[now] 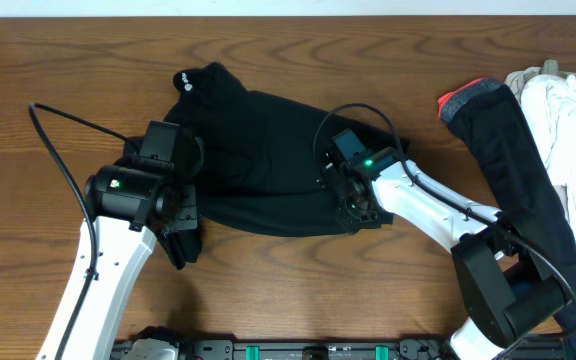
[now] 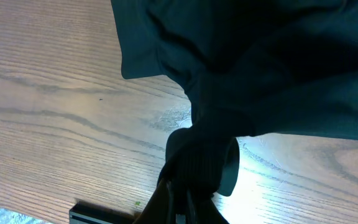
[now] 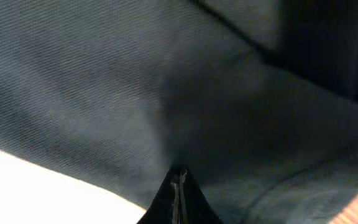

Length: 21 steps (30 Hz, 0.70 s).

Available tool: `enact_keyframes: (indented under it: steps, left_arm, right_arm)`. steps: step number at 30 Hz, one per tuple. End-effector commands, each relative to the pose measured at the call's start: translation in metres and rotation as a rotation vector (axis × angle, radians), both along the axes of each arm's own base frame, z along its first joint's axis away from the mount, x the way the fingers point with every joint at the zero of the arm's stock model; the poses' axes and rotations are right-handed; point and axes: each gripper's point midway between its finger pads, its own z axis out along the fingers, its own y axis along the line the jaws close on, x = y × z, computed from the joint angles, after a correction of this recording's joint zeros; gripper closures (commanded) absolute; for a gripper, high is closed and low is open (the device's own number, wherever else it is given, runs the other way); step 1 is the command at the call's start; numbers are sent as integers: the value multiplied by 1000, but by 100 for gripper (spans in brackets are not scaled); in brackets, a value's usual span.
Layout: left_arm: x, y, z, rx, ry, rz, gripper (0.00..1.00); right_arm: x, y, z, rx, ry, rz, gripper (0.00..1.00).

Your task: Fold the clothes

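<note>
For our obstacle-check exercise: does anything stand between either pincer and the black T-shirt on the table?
Nothing visible does. The left pincer is shut on the lower left corner of the black T-shirt; the right pincer is shut just over its lower right edge.

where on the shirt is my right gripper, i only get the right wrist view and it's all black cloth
Observer: Overhead, the right gripper sits at the near hem of the black T-shirt, toward the right arm's side.
Operator: ok and the left arm
Observer: The left gripper is shut on the T-shirt's lower corner on the other side. In the left wrist view, cloth is bunched around it over the table.
Operator: anything else near me
Observer: A red-edged black garment and a white garment lie at the table's right edge, apart from the T-shirt.
</note>
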Motion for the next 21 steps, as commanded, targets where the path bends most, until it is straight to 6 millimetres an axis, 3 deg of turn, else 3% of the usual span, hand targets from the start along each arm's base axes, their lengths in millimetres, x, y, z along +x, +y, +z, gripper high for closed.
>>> enact_keyframes:
  steps: [1, 6, 12, 15, 21]
  left_arm:
    - [4, 2, 9, 5, -26, -9, 94]
    - [4, 2, 9, 5, -26, -9, 94]
    - [4, 2, 9, 5, -26, -9, 94]
    - [4, 2, 9, 5, -26, -9, 94]
    - [5, 2, 9, 4, -32, -9, 94]
  right_arm:
    - [14, -5, 9, -20, -47, -58, 99]
    - [35, -9, 28, 35, -88, -126, 99]
    - [29, -6, 29, 92, -32, -76, 96]
    - [4, 9, 30, 159, 63, 33, 64]
    - [-11, 15, 25, 119, 82, 90, 51]
